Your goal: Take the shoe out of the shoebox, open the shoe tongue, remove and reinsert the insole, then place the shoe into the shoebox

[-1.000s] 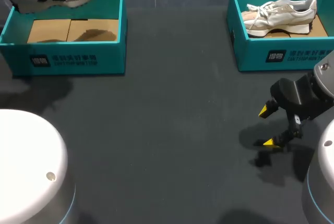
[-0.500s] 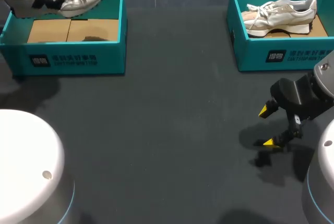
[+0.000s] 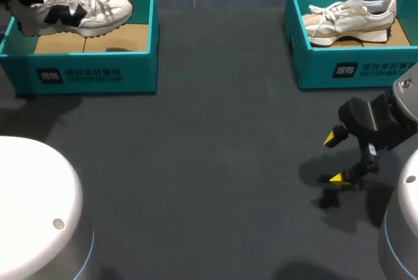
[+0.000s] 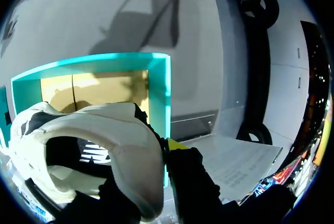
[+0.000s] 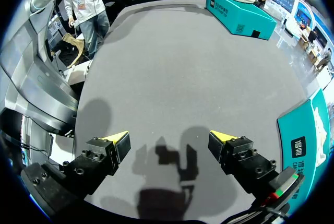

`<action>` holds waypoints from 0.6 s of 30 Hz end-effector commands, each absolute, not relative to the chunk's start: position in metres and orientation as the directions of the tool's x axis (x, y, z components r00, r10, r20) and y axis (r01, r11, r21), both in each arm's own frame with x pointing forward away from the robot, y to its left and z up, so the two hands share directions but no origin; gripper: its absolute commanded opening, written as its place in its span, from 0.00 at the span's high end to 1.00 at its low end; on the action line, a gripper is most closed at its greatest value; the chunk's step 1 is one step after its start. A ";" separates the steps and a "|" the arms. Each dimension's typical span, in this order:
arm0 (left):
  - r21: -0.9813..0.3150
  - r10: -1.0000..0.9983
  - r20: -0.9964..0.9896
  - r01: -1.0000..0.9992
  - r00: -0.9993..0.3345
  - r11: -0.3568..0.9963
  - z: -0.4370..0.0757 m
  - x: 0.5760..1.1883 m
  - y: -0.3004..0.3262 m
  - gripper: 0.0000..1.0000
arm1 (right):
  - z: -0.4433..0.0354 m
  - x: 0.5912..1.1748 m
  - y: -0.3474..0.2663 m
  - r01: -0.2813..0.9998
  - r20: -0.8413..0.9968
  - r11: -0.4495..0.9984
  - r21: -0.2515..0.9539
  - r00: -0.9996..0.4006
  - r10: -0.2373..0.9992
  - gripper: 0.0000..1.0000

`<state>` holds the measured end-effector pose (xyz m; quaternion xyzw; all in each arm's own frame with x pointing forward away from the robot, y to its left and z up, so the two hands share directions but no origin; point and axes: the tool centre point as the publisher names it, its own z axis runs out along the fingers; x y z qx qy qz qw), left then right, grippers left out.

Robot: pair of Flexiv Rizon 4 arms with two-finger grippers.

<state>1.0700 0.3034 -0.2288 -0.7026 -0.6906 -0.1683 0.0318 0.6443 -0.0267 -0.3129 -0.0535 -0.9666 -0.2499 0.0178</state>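
Note:
A white shoe with dark side marks hangs low over the back of the left teal shoebox, toe pointing right. My left gripper is shut on the shoe's heel collar, and one yellow fingertip shows beside it. The box's cardboard floor lies ahead of the shoe. My right gripper stands open above the bare table at the right, nothing between its fingers. The shoe does not touch the box floor.
A second teal shoebox at the back right holds another pale shoe. White round arm bases stand at the front left and front right. Dark table stretches between the boxes.
The left arm has lowered the shoe, but it is still above the left box. The right arm has not moved.

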 end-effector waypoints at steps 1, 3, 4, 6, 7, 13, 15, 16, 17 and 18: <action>0.174 0.960 0.280 0.984 -0.010 -0.040 -0.230 1.078 0.303 1.00 | -0.313 0.643 -0.027 0.113 0.059 0.870 0.479 -0.994 0.096 0.00; 0.174 0.960 0.280 0.984 -0.010 -0.040 -0.230 1.078 0.303 1.00 | -0.313 0.643 -0.027 0.113 0.059 0.870 0.479 -0.994 0.096 0.00; 0.174 0.960 0.280 0.984 -0.010 -0.040 -0.230 1.078 0.303 1.00 | -0.313 0.643 -0.027 0.113 0.059 0.870 0.479 -0.994 0.096 0.00; 0.174 0.960 0.280 0.984 -0.010 -0.040 -0.230 1.078 0.303 1.00 | -0.313 0.643 -0.027 0.113 0.059 0.870 0.479 -0.994 0.096 0.00; 0.174 0.960 0.280 0.984 -0.010 -0.040 -0.230 1.078 0.303 1.00 | -0.313 0.643 -0.027 0.113 0.059 0.870 0.479 -0.994 0.096 0.00; 0.129 0.957 0.290 0.991 -0.002 -0.037 -0.247 1.077 0.302 1.00 | -0.313 0.643 -0.027 0.113 0.059 0.870 0.479 -0.994 0.096 0.00; 0.118 0.956 0.293 0.993 -0.009 -0.027 -0.258 1.077 0.302 1.00 | -0.313 0.643 -0.027 0.113 0.059 0.870 0.479 -0.994 0.096 0.00; 0.109 0.955 0.297 0.994 -0.017 -0.017 -0.263 1.077 0.303 1.00 | -0.313 0.643 -0.027 0.113 0.059 0.870 0.479 -0.994 0.096 0.00; 0.103 0.954 0.299 0.995 -0.012 -0.020 -0.268 1.076 0.303 1.00 | -0.313 0.643 -0.027 0.113 0.059 0.870 0.479 -0.994 0.096 0.00; 0.103 0.953 0.303 0.994 -0.013 -0.019 -0.271 1.075 0.303 1.00 | -0.313 0.643 -0.027 0.113 0.059 0.870 0.479 -0.994 0.096 0.00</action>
